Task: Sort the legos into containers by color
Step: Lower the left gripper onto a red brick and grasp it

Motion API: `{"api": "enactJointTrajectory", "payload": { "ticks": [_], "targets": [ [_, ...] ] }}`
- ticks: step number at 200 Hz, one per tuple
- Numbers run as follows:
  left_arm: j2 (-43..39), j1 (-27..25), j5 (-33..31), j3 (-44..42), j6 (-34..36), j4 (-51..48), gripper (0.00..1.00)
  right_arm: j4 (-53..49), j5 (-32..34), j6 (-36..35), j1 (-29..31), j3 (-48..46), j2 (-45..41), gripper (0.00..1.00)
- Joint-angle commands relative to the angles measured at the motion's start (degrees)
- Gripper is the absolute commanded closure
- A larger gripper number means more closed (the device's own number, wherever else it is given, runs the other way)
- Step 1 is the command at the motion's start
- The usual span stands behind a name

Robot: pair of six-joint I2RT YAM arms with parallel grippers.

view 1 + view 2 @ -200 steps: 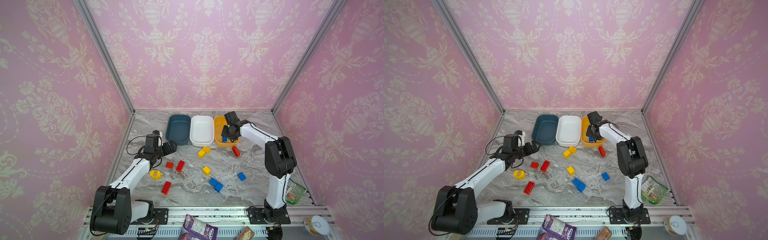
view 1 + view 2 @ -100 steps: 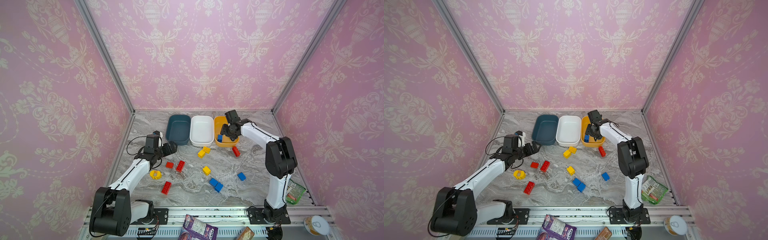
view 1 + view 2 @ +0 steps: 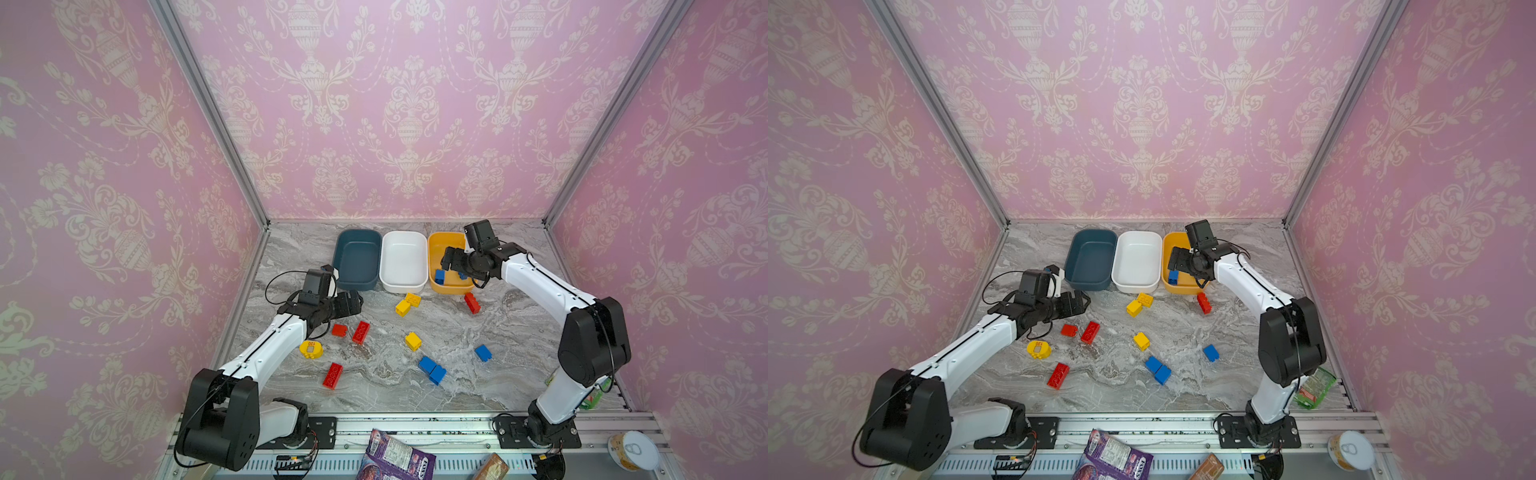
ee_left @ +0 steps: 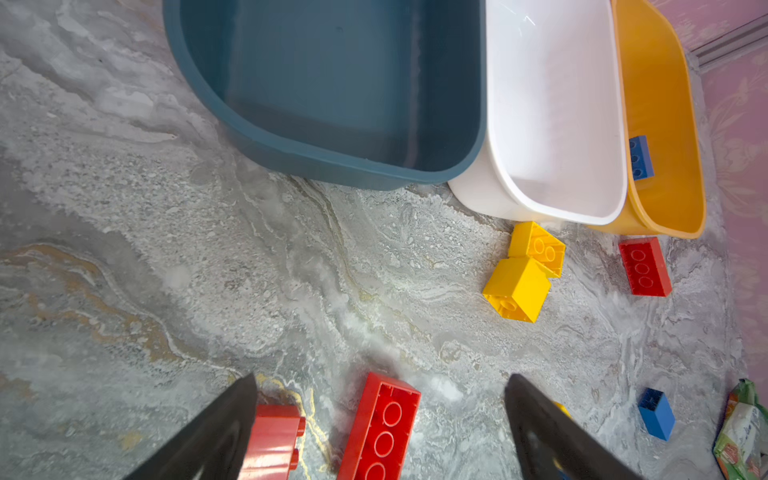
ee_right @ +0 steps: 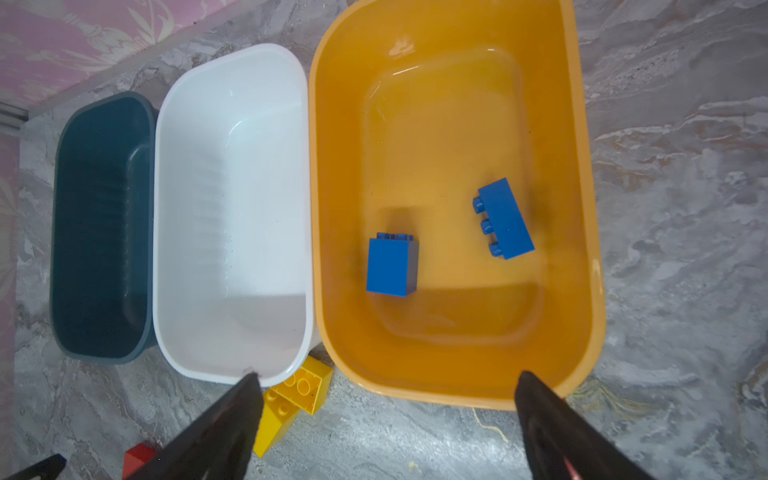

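Observation:
Three containers stand in a row at the back: teal-blue point(image 3: 357, 259), white point(image 3: 403, 262) and yellow-orange point(image 3: 436, 249). My right gripper point(image 5: 386, 374) hangs open and empty over the yellow-orange container's near end point(image 3: 451, 259). Two blue legos point(image 5: 392, 266) point(image 5: 505, 218) lie inside that container. My left gripper point(image 4: 380, 376) is open low over the table point(image 3: 353, 301). A long red lego point(image 4: 382, 428) lies between its fingers and a small red lego point(image 4: 274, 440) lies by one finger. Other legos lie loose: a yellow pair point(image 3: 407, 303), a round yellow piece point(image 3: 311, 350), a blue pair point(image 3: 432, 369).
More loose bricks: red point(image 3: 472, 302), yellow point(image 3: 412, 340), blue point(image 3: 482, 353), long red point(image 3: 332, 375). Snack packets point(image 3: 395, 457) and a tin can point(image 3: 633, 451) lie on the front rail, and a green packet point(image 3: 594, 399) sits behind the right arm's base. Pink walls close three sides.
My right gripper has opened and let go of a blue lego, which now lies in the yellow-orange container. The left arm has barely moved.

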Motion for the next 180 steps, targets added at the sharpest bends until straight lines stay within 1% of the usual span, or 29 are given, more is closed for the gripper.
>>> {"api": "enactJointTrajectory", "payload": {
  "ticks": [1, 46, 51, 83, 93, 120, 134, 153, 180],
  "targets": [
    [1.3, -2.1, -2.8, 2.1, 3.0, -4.7, 0.07, 1.2, -3.7, -1.7, -0.2, -4.4, -3.0, 0.02],
    [4.7, -6.8, -4.3, 4.2, 3.6, -8.2, 0.12, 3.6, -7.6, -1.8, -0.2, -10.2, -6.9, 0.0],
    [5.0, -7.3, -4.7, 4.3, 3.6, -8.7, 0.13, 4.0, -8.2, -1.5, -0.2, -12.7, -7.4, 0.0],
    [6.9, -10.4, -6.4, 5.6, 4.5, -11.7, 0.17, 6.3, -10.8, -1.3, -0.3, -17.7, -10.6, 0.0],
    [7.8, -11.2, -6.5, 6.1, 4.7, -12.8, 0.2, 6.7, -10.9, -1.1, -0.3, -18.9, -11.7, 0.0],
    [10.6, -12.5, -7.1, 7.7, 5.3, -15.7, 0.21, 7.6, -11.1, -1.0, -0.3, -21.4, -13.7, 0.0],
    [11.9, -13.2, -8.5, 8.5, 5.8, -16.6, 0.23, 8.2, -11.1, -0.6, -0.3, -22.3, -14.7, 0.0],
    [13.5, -13.8, -10.0, 9.8, 6.5, -17.6, 0.27, 8.5, -11.3, -0.4, -0.4, -23.0, -15.5, 0.0],
    [16.5, -14.6, -11.4, 11.9, 7.3, -19.7, 0.3, 8.6, -11.5, -0.2, -0.4, -23.6, -16.5, 0.0]
  ]
}}
